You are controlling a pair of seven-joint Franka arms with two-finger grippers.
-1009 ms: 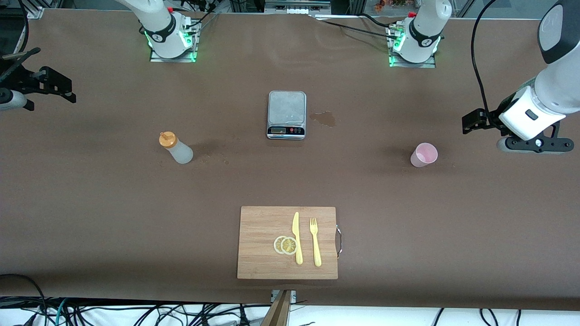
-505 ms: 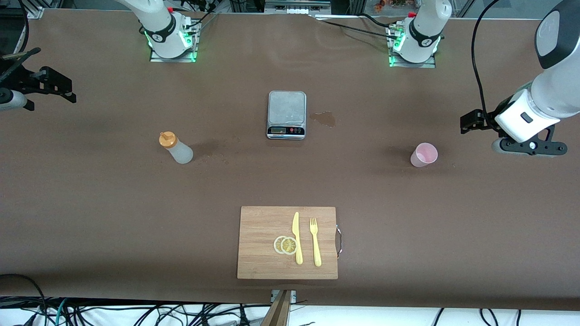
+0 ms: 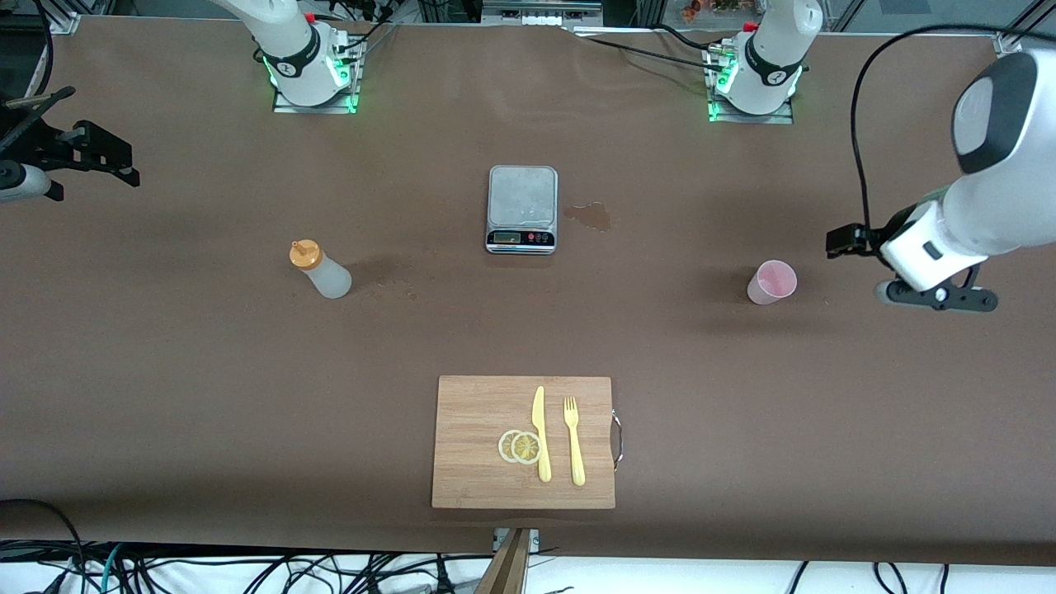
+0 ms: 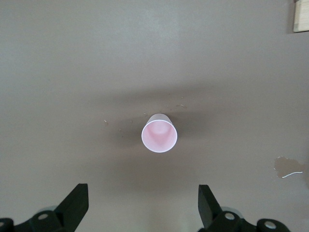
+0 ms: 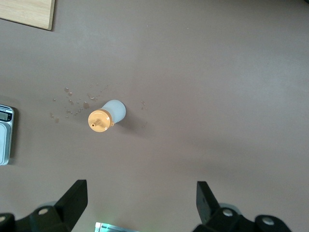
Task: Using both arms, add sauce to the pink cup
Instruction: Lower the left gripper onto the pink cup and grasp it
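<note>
The sauce bottle, whitish with an orange cap, stands toward the right arm's end of the table. It also shows in the right wrist view, well apart from the open right gripper. That gripper hangs over the table's end with nothing in it. The pink cup stands upright toward the left arm's end. My left gripper hovers over the table beside it, toward that end. In the left wrist view the cup lies ahead of the open, bare left gripper.
A kitchen scale sits mid-table with a wet spill beside it. Nearer the front camera lies a wooden cutting board bearing a yellow knife, a fork and lemon slices. Droplets dot the table by the bottle.
The left arm has swung its gripper closer to the pink cup and lower. The right arm, the bottle and the cup have stayed put.
</note>
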